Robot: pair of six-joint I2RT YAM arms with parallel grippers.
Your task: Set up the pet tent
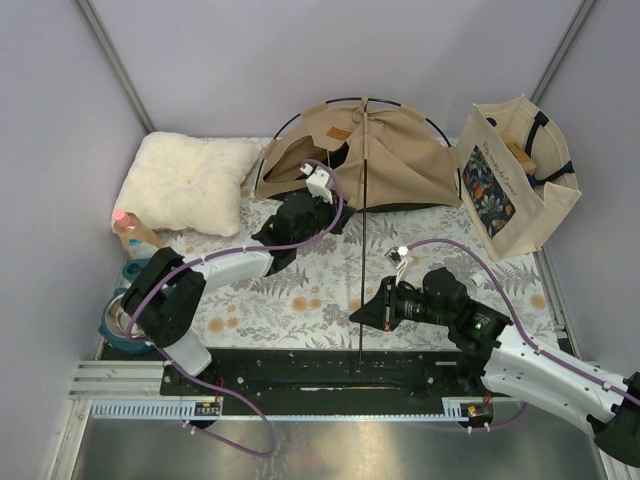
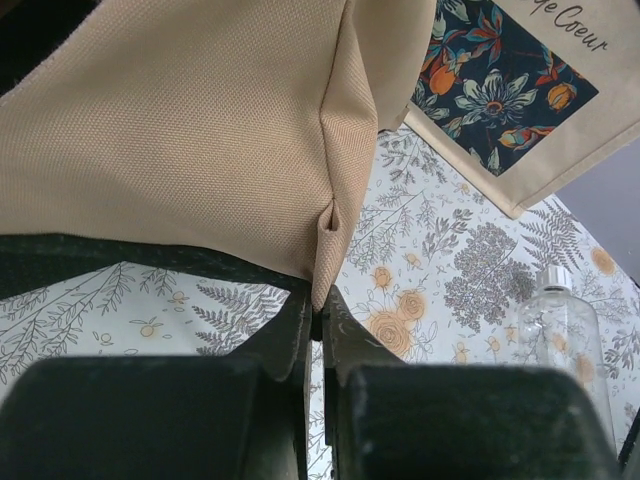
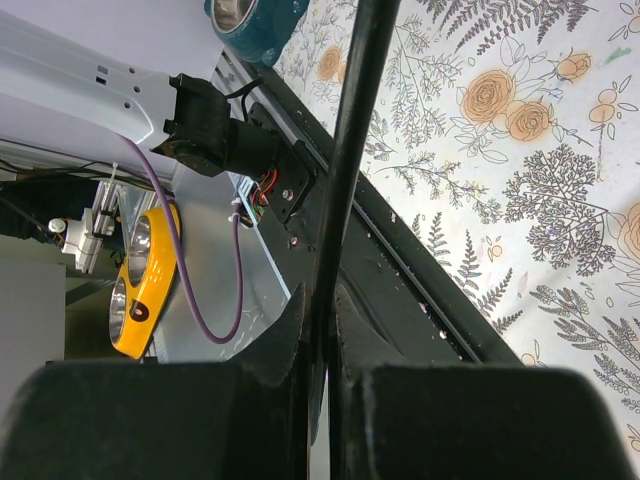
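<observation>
The far side of the table [image 1: 300,300] is filled by the cushion [image 1: 190,180], the pet tent [image 1: 400,160] and the tote bag [image 1: 515,175]; the open middle is crossed by a black pole [image 1: 362,280].

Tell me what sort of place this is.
Likely a robot test cell staged as a pet corner: bare grey walls enclose a floral cloth holding a pet tent and a white cushion.

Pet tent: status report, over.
Left pincer shut on pet tent fabric. Right pincer shut on black pole. Tote bag close beside tent.
</observation>
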